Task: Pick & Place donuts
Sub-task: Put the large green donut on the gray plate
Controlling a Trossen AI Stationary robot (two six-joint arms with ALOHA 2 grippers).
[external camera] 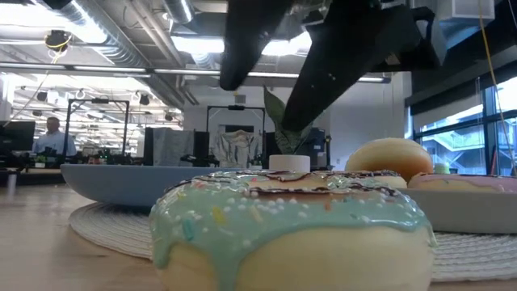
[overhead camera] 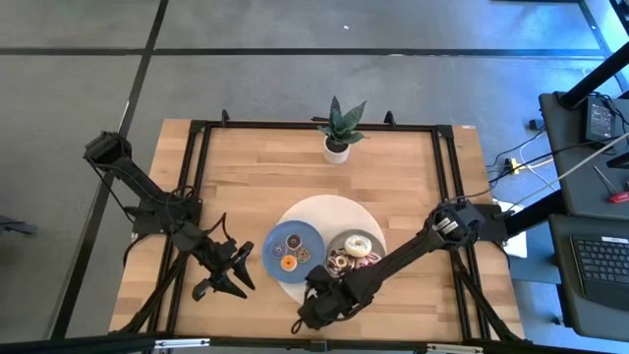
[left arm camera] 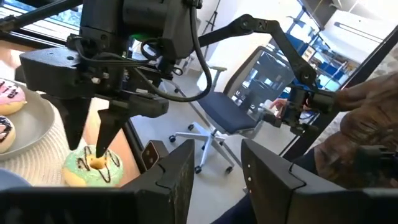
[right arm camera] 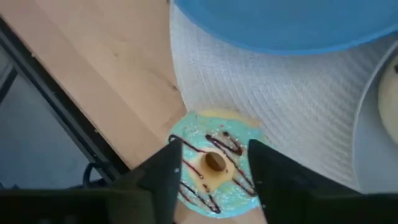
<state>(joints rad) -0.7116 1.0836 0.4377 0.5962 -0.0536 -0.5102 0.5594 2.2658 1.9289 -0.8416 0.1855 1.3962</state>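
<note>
From above, the blue plate holds four mini rings; the grey plate holds three donuts, white clearest. The right gripper hides the green donut. The left gripper waits released beside the mat.

Low down, the green donut sits on the mat, cut off below.

Left wrist: spread fingers straddle it, not clenched.

Right wrist: same.

Two black jointed arms: left arm and right arm, each with exposed black cables and tapered, dark, wedge-shaped fingers.
</note>
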